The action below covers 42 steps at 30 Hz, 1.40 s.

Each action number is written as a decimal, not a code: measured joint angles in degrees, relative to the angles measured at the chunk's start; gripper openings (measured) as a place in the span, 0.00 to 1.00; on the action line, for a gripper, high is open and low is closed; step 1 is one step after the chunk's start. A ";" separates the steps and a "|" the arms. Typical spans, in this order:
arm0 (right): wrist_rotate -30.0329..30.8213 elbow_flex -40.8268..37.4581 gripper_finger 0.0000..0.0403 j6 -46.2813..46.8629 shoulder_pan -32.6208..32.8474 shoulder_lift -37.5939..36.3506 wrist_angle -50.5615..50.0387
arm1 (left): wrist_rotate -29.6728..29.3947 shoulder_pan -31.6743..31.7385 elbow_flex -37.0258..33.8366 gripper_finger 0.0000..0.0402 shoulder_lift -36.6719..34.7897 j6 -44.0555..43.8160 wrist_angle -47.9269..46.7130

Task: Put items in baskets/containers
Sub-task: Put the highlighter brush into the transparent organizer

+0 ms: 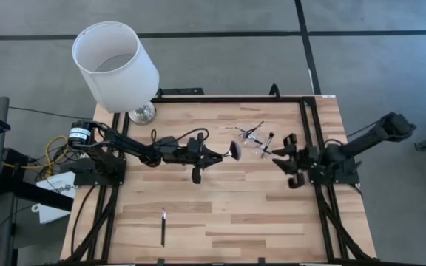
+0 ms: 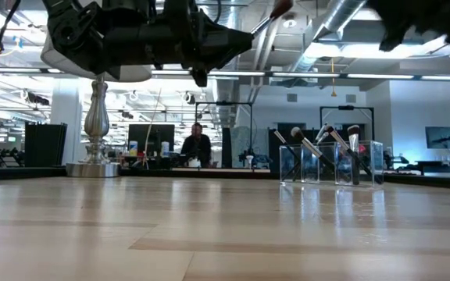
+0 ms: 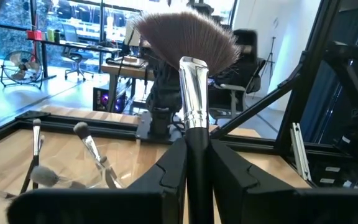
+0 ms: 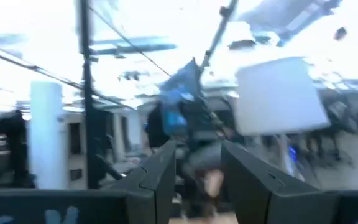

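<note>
A wooden bench (image 1: pixel 220 214), seen from above, with two dark robot arms reaching in from either side. At the far left corner stands a lamp with a big white shade (image 1: pixel 115 65) on a silver base (image 2: pixel 94 167). Near the front edge, left of centre, one slim black brush (image 1: pixel 163 226) lies alone on the wood. The left gripper (image 3: pixel 197 163) is raised above the middle of the bench, its fingers (image 3: pixel 173 168) pinching the black handle of a fan brush (image 3: pixel 188 46), whose silver ferrule and wide fluffy dark head point toward the right. Just right of that head, toward the far edge, sits the small clear container (image 2: pixel 331 162), with several brushes (image 2: pixel 353 150) standing tilted inside it. The right gripper (image 1: pixel 293 163) is raised over the right side of the bench, just beside the container, its fingers (image 4: pixel 248 177) spread apart with nothing between them. Across the room beyond the bench, a person (image 2: pixel 196 145) sits at a desk.
</note>
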 joint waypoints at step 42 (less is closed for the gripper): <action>-16.99 29.73 0.25 4.35 -12.24 40.08 -7.48 | 2.82 -3.96 1.61 0.14 0.00 2.58 0.44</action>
